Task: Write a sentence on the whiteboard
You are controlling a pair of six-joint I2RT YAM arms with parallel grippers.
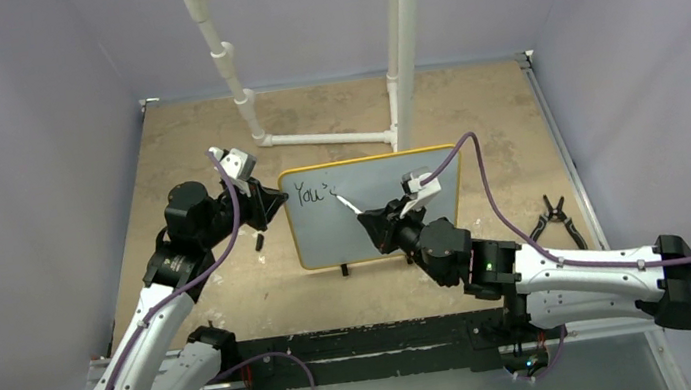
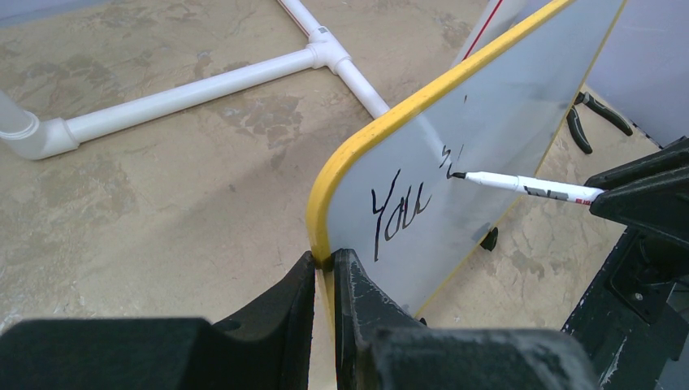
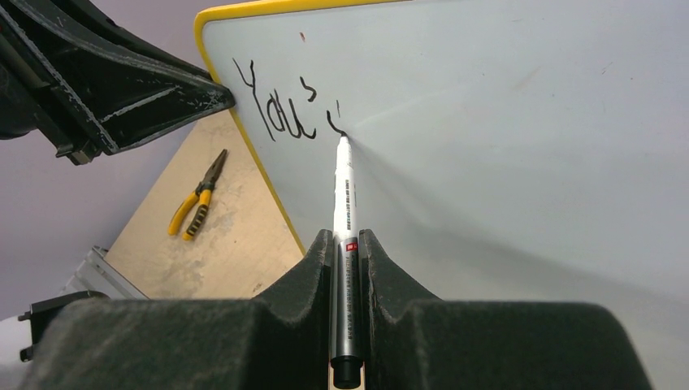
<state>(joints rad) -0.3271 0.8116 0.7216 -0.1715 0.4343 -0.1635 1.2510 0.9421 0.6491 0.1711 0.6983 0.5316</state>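
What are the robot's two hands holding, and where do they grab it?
The left gripper pinches the whiteboard by its yellow side edge. The right gripper holds the marker by its back half, tip on the board.

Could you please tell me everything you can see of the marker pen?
The marker is a slim white pen with a dark tip, small print and a red mark on its barrel. The right gripper is shut on its rear half, and its tip touches the whiteboard right of the unfinished sentence, "You'", at a short stroke.

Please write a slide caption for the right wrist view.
Right gripper holding a marker, tip on the whiteboard, sentence begun: "You'".
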